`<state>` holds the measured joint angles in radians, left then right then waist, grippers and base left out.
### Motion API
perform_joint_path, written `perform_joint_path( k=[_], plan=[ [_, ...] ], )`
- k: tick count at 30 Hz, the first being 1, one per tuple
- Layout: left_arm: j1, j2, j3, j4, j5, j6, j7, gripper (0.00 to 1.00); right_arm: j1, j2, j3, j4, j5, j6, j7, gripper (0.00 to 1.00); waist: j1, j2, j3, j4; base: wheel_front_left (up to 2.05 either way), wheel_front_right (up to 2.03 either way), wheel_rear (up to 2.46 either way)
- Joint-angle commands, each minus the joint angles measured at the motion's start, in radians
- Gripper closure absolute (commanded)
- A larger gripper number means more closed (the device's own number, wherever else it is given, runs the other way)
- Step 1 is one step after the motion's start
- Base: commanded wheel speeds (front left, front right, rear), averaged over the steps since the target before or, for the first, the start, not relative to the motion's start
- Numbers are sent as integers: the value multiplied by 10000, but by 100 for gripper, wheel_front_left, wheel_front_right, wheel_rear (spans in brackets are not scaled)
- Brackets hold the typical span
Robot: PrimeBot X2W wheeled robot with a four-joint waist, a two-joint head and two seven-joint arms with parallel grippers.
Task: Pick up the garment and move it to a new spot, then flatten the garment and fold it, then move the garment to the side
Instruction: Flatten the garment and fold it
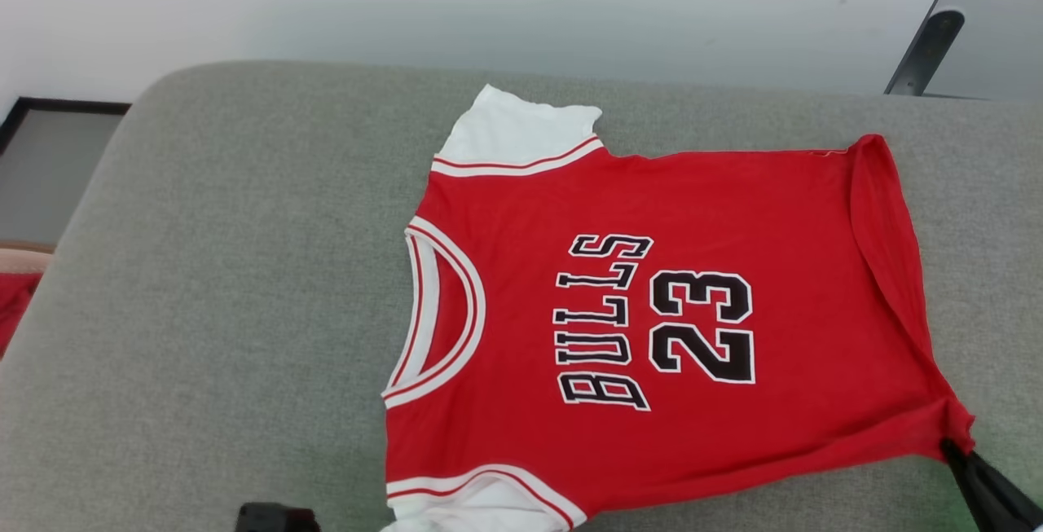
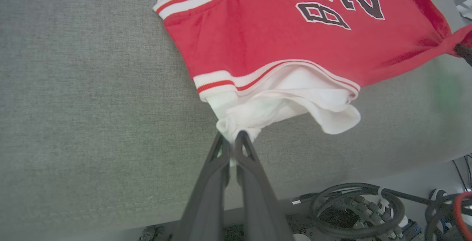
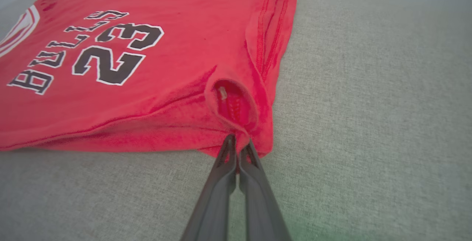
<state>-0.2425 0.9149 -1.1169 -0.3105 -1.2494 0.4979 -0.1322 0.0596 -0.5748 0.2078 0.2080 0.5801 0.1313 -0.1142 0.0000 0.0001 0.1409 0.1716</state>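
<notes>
Between the tips of my left pincer (image 2: 231, 137) I see a bunched bit of white cloth: this pincer is clenched on the edge of the near sleeve (image 2: 295, 100) of the shirt (image 2: 258, 30). From the grip the sleeve spreads away from the pincer in loose folds up to its red-white striped trim, and beyond the trim lies the red body. Behind the pincer, past the edge of the cushion (image 2: 92, 86), some dark cables (image 2: 354, 204) lie lower down.

My right pincer (image 3: 239, 143) is clenched too, on the bottom corner of the shirt (image 3: 166, 86). Just ahead of its tips the red cloth is gathered into a small pocket-like fold. The hem (image 3: 271, 30) runs away from the pincer and is turned over, so that the stitching shows. To the left of this pincer the front of the shirt lies rather flat, with the black "BULLS" and "23" facing up.

From the head camera the shirt (image 1: 693, 214) is spread sideways on the grey cushion (image 1: 204, 271). The collar (image 1: 440, 312) is on the left pincer's side and the hem is on the side of the right pincer (image 1: 955, 449), where the corner is drawn into a point at the tips. The far sleeve (image 1: 513, 133) lies flat, well apart from both pincers.
</notes>
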Motion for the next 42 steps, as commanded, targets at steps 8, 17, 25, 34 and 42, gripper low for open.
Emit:
perform_joint_path(
  k=[8, 17, 25, 34, 42],
  plan=[
    [-853, 1179, 486, -686, 464, 461, 420, 100, 627, 624, -1300, -1776, -637, -10, 740, 100, 0, -1, 446, -182, 0, 0, 0],
    [-3644, 1739, 859, -354, 1594, -344, 2335, 100, -875, 855, -1740, -2645, -955, -10, 2454, 100, 0, -1, 955, -395, 0, 0, 0],
    [-6178, 395, 625, 1908, 2382, -2375, 3849, 100, -2677, 928, -1825, -1975, -1332, -11, 3921, 100, 0, -1, 1543, -403, 0, 0, 0],
    [-7505, -1380, 221, 5063, 1963, -4322, 4862, 100, -4029, 954, -1332, -1023, -1236, -11, 5002, 100, 0, -1, 2080, -443, 0, 0, 0],
    [-7962, -2165, -87, 6922, 1683, -5067, 5639, 100, -4545, 1000, -1070, -901, -763, -11, 6354, 100, 0, -1, 2234, -471, 0, 0, 0]
  ],
)
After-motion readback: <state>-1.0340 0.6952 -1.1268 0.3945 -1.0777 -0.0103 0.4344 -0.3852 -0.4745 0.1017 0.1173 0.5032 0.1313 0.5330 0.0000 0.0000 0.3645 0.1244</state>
